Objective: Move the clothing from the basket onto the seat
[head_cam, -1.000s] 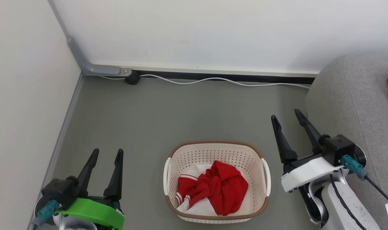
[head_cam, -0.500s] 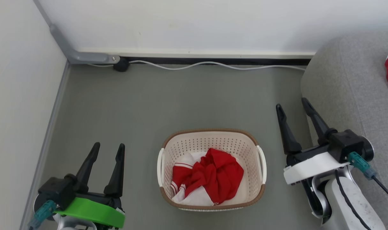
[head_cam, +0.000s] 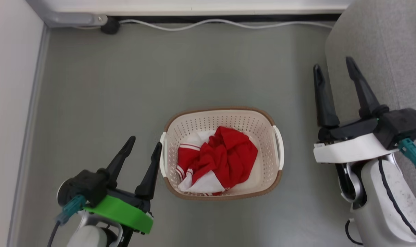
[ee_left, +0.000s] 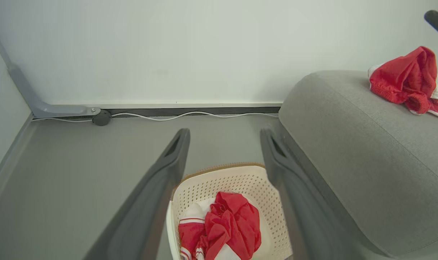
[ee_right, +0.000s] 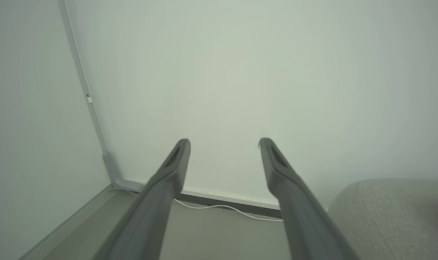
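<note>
The left gripper (head_cam: 145, 141) stood with its two dark fingers spread wide and nothing between them. Over the last second it had swung in from well out on the floor (head_cam: 108, 85) and tilted toward the basket (head_cam: 221, 110). Its inner fingertip now lay just beside the basket's left handle (head_cam: 162, 151); whether it touched could not be told. In the left wrist view the basket sat framed between the fingers. The right gripper (head_cam: 333, 63) was also spread wide and empty, over the left edge of the seat (head_cam: 376, 37) and well apart from the basket. The head camera had dipped too, so most of the wall had slid out at the top; that shift belonged to the camera, not the basket.

This looked like the start of a reach by the left arm, with no cloth gripped yet and the lift and carry to the seat still to come.

The basket stood near the middle of the floor, clear of the wall edge and left of the seat. Inside lay a crumpled red garment (head_cam: 228, 154), heaped from the centre toward the right wall. White cloth with red stripes (head_cam: 199, 184) was bunched at its near left corner; whether these were one piece or two was unclear. Another red garment (ee_left: 408, 77) already lay on the seat, toward its far right corner.
</note>
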Controlling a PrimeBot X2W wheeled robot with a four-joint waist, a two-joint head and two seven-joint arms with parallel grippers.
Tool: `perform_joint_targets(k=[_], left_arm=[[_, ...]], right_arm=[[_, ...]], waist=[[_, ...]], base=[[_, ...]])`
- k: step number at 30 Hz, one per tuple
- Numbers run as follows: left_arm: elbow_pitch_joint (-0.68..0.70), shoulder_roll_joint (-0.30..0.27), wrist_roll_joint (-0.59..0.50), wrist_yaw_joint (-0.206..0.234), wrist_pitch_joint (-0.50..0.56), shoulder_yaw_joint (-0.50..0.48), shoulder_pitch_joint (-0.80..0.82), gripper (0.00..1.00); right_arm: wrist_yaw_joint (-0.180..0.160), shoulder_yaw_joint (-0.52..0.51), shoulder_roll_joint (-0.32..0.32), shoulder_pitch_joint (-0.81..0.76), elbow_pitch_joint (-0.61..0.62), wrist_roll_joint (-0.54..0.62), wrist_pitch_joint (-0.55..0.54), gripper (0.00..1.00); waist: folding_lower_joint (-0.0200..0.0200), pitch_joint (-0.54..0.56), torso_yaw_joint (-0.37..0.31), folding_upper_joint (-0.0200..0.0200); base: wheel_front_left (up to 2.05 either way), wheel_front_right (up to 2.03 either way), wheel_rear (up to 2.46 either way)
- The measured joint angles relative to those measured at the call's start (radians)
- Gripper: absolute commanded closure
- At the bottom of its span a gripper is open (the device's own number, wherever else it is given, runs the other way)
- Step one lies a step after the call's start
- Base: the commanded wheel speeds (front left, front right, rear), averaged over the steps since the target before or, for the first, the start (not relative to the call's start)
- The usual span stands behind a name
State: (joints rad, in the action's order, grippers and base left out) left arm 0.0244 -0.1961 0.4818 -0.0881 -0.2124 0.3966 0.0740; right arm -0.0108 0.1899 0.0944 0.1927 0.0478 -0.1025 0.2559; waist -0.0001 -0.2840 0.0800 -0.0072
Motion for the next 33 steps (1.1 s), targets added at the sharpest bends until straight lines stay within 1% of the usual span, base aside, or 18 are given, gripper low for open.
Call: perform_joint_targets(k=[4, 13, 18, 22, 24, 25, 33], left_arm=[[-0.018, -0.001, -0.015, -0.007, 0.030, 0.030, 0.043, 0.00], [-0.049, -0.002, -0.031, -0.010, 0.081, 0.058, 0.151, 0.00], [-0.058, -0.002, -0.062, -0.017, 0.114, 0.077, 0.221, 0.00], [-0.071, 0.000, -0.077, -0.019, 0.157, 0.103, 0.283, 0.00], [-0.088, 0.001, -0.084, -0.019, 0.185, 0.111, 0.316, 0.00], [-0.101, 0.002, -0.085, -0.019, 0.204, 0.114, 0.343, 0.00], [-0.135, -0.012, -0.134, -0.027, 0.296, 0.156, 0.439, 0.00]], right_arm=[[0.000, -0.001, 0.000, 0.042, 0.031, 0.007, 0.000, 0.00], [0.000, -0.002, -0.001, 0.124, 0.089, 0.016, 0.000, 0.00], [0.000, -0.008, -0.002, 0.171, 0.113, 0.016, 0.000, 0.00], [-0.001, -0.010, -0.007, 0.210, 0.135, 0.015, 0.000, 0.00], [-0.009, -0.011, -0.008, 0.228, 0.143, 0.015, 0.000, 0.00], [-0.008, -0.010, -0.011, 0.248, 0.147, 0.014, 0.000, 0.00], [-0.009, -0.001, -0.023, 0.323, 0.180, -0.004, 0.000, 0.00]], waist=[[0.0000, -0.055, -0.011, 0.0000], [0.0000, -0.179, -0.047, 0.0000], [0.0000, -0.249, -0.069, 0.0000], [0.0001, -0.306, -0.086, 0.0000], [0.0000, -0.335, -0.095, 0.0000], [0.0000, -0.363, -0.103, 0.0000], [0.0001, -0.474, -0.149, 0.0000]], base=[[0.00, 0.00, 0.00], [0.00, 0.00, 0.00], [0.00, 0.00, 0.00], [0.00, 0.00, 0.00], [0.00, 0.00, 0.00], [0.00, 0.00, 0.00], [0.00, 0.00, 0.00]])
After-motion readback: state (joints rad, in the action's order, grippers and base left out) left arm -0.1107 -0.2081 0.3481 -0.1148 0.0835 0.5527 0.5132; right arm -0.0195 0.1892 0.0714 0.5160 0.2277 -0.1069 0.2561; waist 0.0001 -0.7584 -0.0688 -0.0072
